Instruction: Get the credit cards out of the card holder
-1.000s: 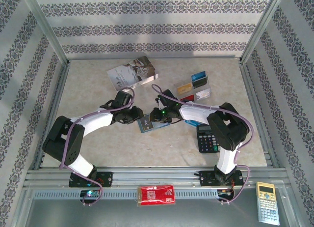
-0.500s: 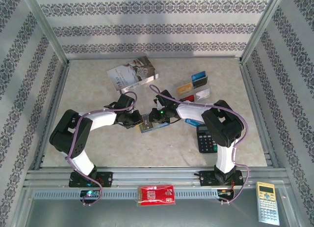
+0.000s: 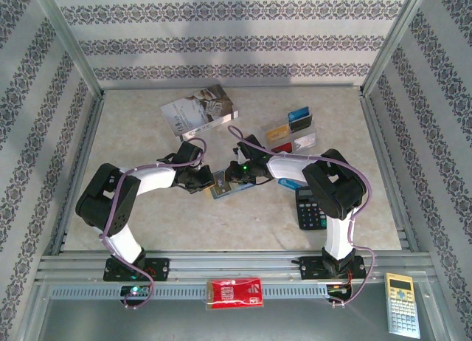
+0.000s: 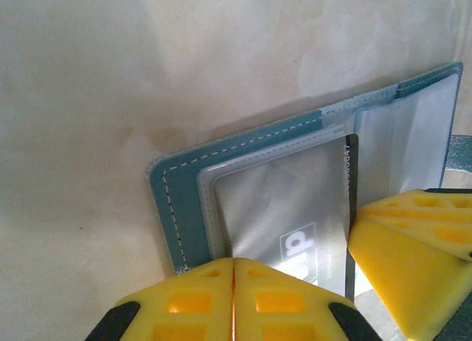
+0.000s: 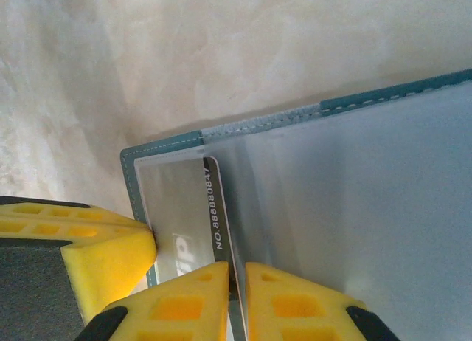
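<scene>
**Card holder lying open mid-table, a gripper at each side**

The card holder (image 3: 223,191) lies open on the table (image 3: 221,230), near its centre. It has a soft blue-grey cover with white dashed stitching along the rim, and cloudy clear plastic pockets inside. A grey card (image 4: 295,223) with white lettering and a printed number along one edge sits in a pocket. At the holder's 9 o'clock the left gripper (image 4: 233,263) has its yellow fingers pressed flat together at that pocket's edge; whether they nip the plastic I cannot tell. At 3 o'clock the right gripper (image 5: 237,271) is closing on the card's edge between its fingers.
</scene>
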Motion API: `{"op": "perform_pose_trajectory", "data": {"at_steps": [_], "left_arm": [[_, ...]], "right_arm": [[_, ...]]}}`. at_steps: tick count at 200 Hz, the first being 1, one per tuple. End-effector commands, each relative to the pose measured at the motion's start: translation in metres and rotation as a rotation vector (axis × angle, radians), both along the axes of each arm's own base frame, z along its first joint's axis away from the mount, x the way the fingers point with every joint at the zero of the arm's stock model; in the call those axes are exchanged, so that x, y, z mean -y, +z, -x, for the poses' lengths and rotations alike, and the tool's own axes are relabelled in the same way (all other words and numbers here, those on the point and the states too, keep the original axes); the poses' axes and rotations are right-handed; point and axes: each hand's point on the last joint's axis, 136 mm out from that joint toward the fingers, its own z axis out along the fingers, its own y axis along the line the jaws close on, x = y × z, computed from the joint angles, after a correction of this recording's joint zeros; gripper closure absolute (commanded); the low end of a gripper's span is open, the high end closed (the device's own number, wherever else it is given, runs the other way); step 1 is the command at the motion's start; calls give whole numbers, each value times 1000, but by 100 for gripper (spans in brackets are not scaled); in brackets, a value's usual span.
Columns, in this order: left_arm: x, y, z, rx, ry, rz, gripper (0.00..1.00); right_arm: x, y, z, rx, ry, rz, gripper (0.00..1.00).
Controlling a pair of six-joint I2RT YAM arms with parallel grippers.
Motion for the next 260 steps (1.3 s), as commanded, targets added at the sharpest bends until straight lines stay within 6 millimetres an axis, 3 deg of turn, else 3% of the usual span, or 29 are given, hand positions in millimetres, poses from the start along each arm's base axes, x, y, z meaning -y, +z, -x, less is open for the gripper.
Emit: {"op": "perform_pose_trajectory", "data": {"at_steps": [1, 108, 152, 197, 260], "left_arm": [[-8, -17, 8, -48, 0, -39, 92], [-8, -13, 6, -37, -5, -40, 92], [-13, -6, 5, -23, 14, -47, 77], [-15, -2, 3, -13, 18, -43, 77], [8, 35, -10, 69, -58, 67, 82]], "right_arm": [[-4, -1, 1, -12, 8, -43, 86], [1, 7, -2, 21, -5, -54, 98], [20, 8, -8, 79, -58, 6, 100], [29, 6, -11, 88, -88, 27, 100], [17, 10, -6, 80, -37, -9, 100]]}}
